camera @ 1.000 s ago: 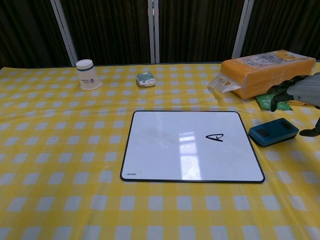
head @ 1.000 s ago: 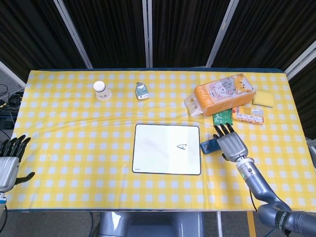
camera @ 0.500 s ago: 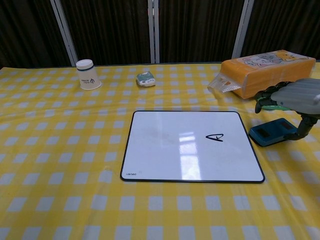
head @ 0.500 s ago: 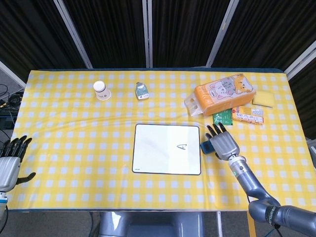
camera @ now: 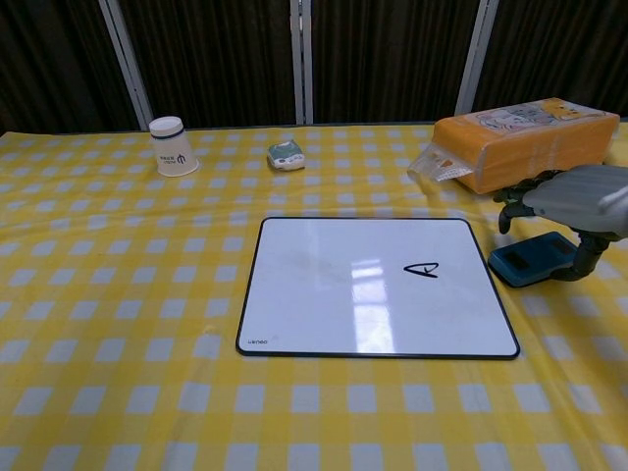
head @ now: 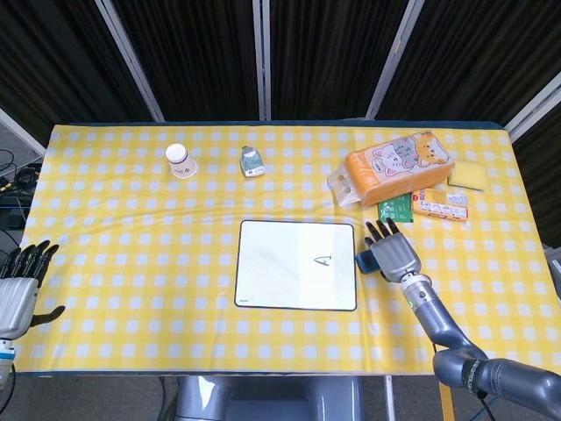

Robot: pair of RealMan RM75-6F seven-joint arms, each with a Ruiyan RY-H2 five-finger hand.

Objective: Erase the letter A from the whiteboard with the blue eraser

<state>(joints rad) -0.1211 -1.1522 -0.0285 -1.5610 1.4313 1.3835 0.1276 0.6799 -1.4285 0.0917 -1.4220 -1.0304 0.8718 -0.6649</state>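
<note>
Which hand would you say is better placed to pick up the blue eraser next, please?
The right hand: it hangs directly over the blue eraser beside the whiteboard, while the left hand is raised at the table's left edge.

Whiteboard (camera: 373, 285) sits flat on the yellow checked tablecloth (camera: 118, 294), black letter A (camera: 421, 269) toward its right side. Blue eraser (camera: 531, 259) lies just off the board's right edge, right hand (camera: 574, 196) hovering over it with fingers spread, not gripping. Orange tissue pack (camera: 525, 132) behind, paper cup (camera: 172, 146) far left.
</note>
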